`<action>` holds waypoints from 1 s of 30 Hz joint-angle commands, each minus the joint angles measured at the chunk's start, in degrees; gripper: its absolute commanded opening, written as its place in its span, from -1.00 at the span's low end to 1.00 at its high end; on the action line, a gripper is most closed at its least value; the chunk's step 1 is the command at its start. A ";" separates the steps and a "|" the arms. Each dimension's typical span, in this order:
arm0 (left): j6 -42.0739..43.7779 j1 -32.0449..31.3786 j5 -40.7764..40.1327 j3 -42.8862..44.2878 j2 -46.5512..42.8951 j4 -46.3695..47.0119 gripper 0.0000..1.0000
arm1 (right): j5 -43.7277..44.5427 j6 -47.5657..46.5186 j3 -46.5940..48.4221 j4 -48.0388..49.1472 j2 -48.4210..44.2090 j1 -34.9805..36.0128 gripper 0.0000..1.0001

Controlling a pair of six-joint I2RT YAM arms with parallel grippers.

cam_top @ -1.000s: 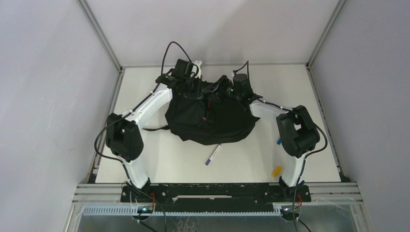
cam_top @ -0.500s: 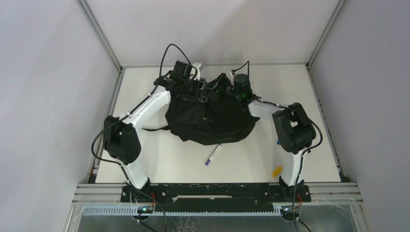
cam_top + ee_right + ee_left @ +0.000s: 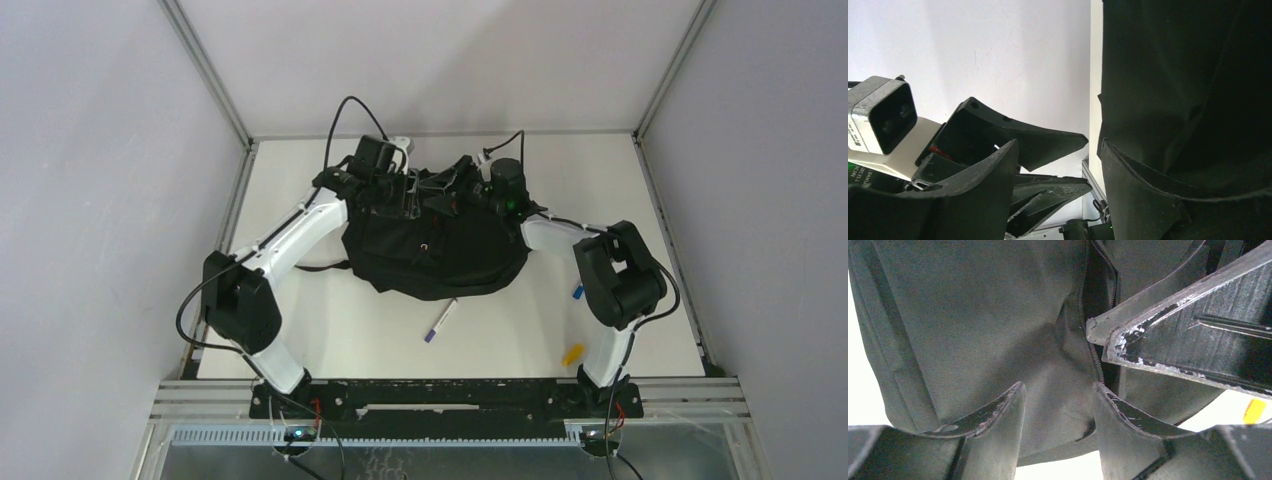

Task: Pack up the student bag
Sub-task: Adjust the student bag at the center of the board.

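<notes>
**Q:** On the table (image 3: 650,200), where is the bag (image 3: 435,245)?

**Me:** Toward the far middle, slumped on the matt white top, with my arms curving in from either side. A thin strap (image 3: 320,266) trails off to its left.

**Q:** What is it made of?

**Me:** Soft black woven cloth, rumpled into folds. A toothed zip (image 3: 1083,300) runs down one crease.

**Q:** And your grippers?

**Me:** Both are at its far edge. My left gripper (image 3: 1057,387) is spread, with cloth showing through the gap. My right gripper (image 3: 1058,142) is spread too, both fingers held above the cloth. The finger edges are scuffed black plastic.

**Q:** Any writing?

**Me:** There is dark print on the white camera housing (image 3: 883,115) of my left wrist, too small to read.

**Q:** What else is on the table?

**Me:** A white pen (image 3: 440,321) with a purple tip lies just near of the bag. A small blue piece (image 3: 577,293) and a yellow piece (image 3: 573,353) lie by my right arm.

**Q:** And the room?

**Me:** Plain pale grey walls (image 3: 450,60) on three sides, with metal posts (image 3: 205,70) at the far corners.
</notes>
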 commanded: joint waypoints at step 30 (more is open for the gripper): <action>-5.46 -3.57 -14.62 -5.98 -6.05 5.24 0.09 | 4.51 -10.68 1.59 -16.73 1.49 0.16 0.41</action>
